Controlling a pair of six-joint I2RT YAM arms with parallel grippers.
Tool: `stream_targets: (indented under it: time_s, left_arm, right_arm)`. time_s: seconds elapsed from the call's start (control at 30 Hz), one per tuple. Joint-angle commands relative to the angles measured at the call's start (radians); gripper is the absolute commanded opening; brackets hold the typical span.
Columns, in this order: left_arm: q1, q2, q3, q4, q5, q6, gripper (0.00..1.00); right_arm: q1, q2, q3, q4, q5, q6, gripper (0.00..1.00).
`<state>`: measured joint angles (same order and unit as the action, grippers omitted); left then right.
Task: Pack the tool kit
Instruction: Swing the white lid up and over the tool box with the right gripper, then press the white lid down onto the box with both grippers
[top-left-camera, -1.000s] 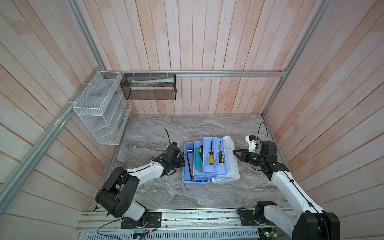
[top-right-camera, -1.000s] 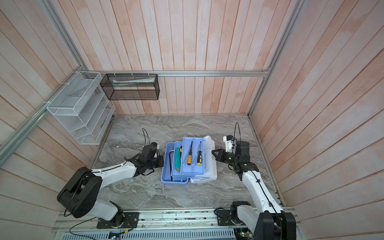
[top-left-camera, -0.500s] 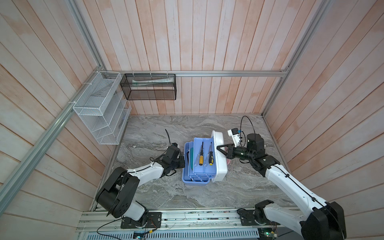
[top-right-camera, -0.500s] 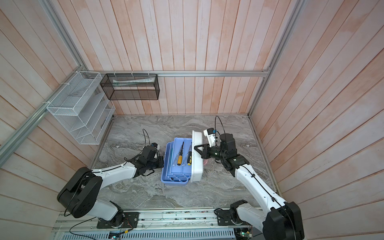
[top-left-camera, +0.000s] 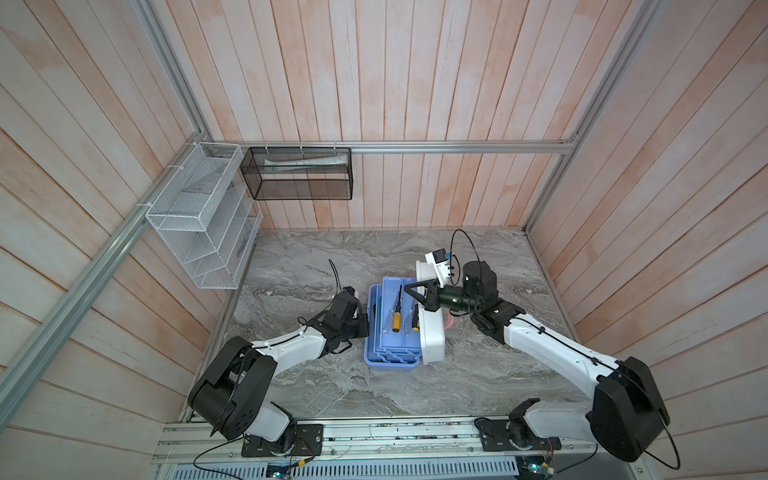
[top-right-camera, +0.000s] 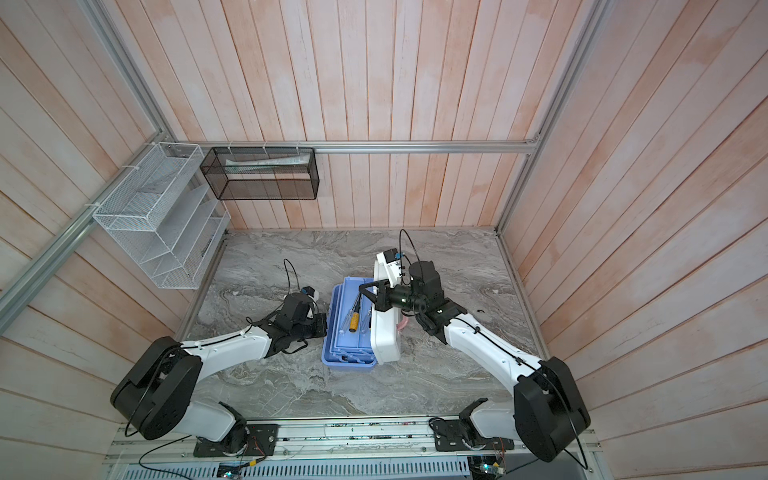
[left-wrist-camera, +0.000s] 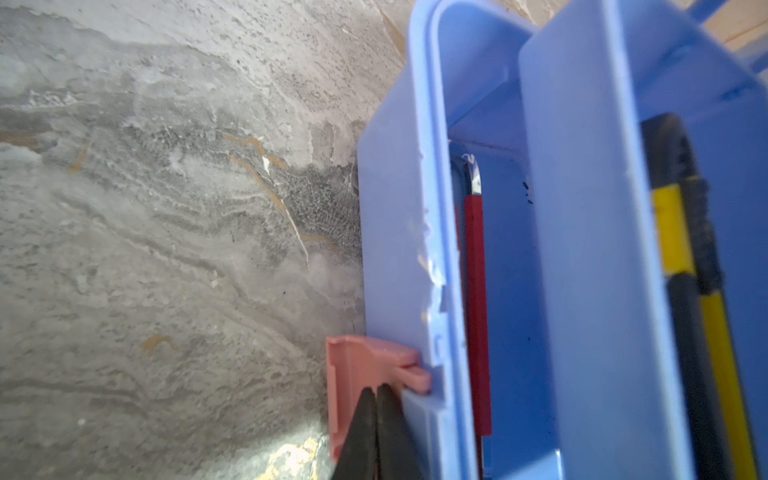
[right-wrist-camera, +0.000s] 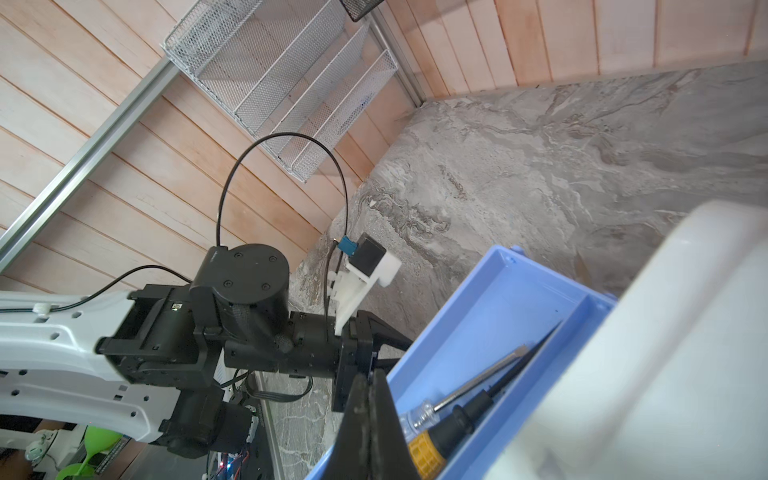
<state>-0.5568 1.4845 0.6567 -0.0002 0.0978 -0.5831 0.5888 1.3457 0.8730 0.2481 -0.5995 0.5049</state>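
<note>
The lid (top-left-camera: 432, 345) has swung upright against the closed, empty right gripper (top-left-camera: 409, 291); the closed left gripper (left-wrist-camera: 376, 411) steadies the probably light, stiff base (top-left-camera: 372, 359) by its latch (left-wrist-camera: 357, 365).

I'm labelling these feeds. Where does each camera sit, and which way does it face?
Top views: high over the rail, looking down at the toolbox; both arms show.
Left wrist: on the left arm, facing the latch past its shut left gripper.
Right wrist: on the right arm, facing across the tray to the left arm, past its shut right gripper.
Shared: every view shows the tray.
</note>
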Motion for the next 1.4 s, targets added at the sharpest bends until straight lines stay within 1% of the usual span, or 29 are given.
stream_targets:
  time_s: [0.0, 0.17, 0.2, 0.27, 0.43, 0.5, 0.57, 0.63, 0.7, 0.77, 0.87, 1.0, 1.13, 1.23, 1.37]
  left_arm:
    - [-0.002, -0.029, -0.019, 0.025, 0.017, 0.01, 0.08]
    - [0.0, -0.044, -0.025, 0.012, 0.004, 0.006, 0.08]
    - [0.0, -0.048, -0.025, 0.004, -0.001, 0.006, 0.08]
    - [0.003, -0.062, -0.025, -0.021, -0.022, 0.003, 0.08]
    - [0.02, -0.128, -0.033, -0.099, -0.069, -0.01, 0.08]
    - [0.025, -0.162, -0.037, -0.125, -0.087, -0.015, 0.08]
    - [0.03, -0.191, -0.042, -0.144, -0.101, -0.018, 0.08]
    - [0.035, -0.212, -0.043, -0.161, -0.109, -0.022, 0.08]
    - [0.037, -0.227, -0.039, -0.176, -0.11, -0.025, 0.08]
    - [0.037, -0.248, -0.037, -0.182, -0.105, -0.029, 0.08]
    - [0.037, -0.278, -0.05, -0.165, -0.094, -0.032, 0.08]
    - [0.037, -0.302, -0.064, -0.155, -0.072, -0.031, 0.08]
    - [0.037, -0.319, -0.084, -0.146, -0.069, -0.034, 0.06]
    - [0.037, -0.324, -0.083, -0.151, -0.066, -0.039, 0.03]
    - [0.037, -0.34, -0.075, -0.162, -0.06, -0.04, 0.02]
  right_arm:
    - [0.045, 0.111, 0.014, -0.105, 0.029, -0.016, 0.0]
    - [0.08, 0.2, 0.077, -0.056, 0.025, -0.017, 0.0]
    - [0.087, 0.214, 0.086, -0.049, 0.039, -0.018, 0.0]
    - [0.105, 0.251, 0.121, -0.052, 0.064, -0.039, 0.0]
    - [0.141, 0.327, 0.234, -0.069, 0.055, -0.075, 0.0]
    - [0.159, 0.347, 0.293, -0.095, 0.043, -0.105, 0.0]
    - [0.177, 0.36, 0.364, -0.135, 0.055, -0.126, 0.0]
    - [0.177, 0.358, 0.403, -0.148, 0.063, -0.12, 0.0]
    - [0.173, 0.334, 0.414, -0.178, 0.097, -0.14, 0.0]
    - [0.16, 0.293, 0.385, -0.19, 0.139, -0.15, 0.0]
    - [0.128, 0.219, 0.304, -0.193, 0.151, -0.162, 0.0]
    - [0.086, 0.11, 0.198, -0.241, 0.169, -0.192, 0.0]
    - [0.08, 0.008, 0.078, -0.185, 0.178, -0.186, 0.0]
    - [0.08, -0.006, 0.034, -0.127, 0.147, -0.163, 0.0]
    - [0.08, 0.042, 0.025, -0.111, 0.13, -0.168, 0.0]
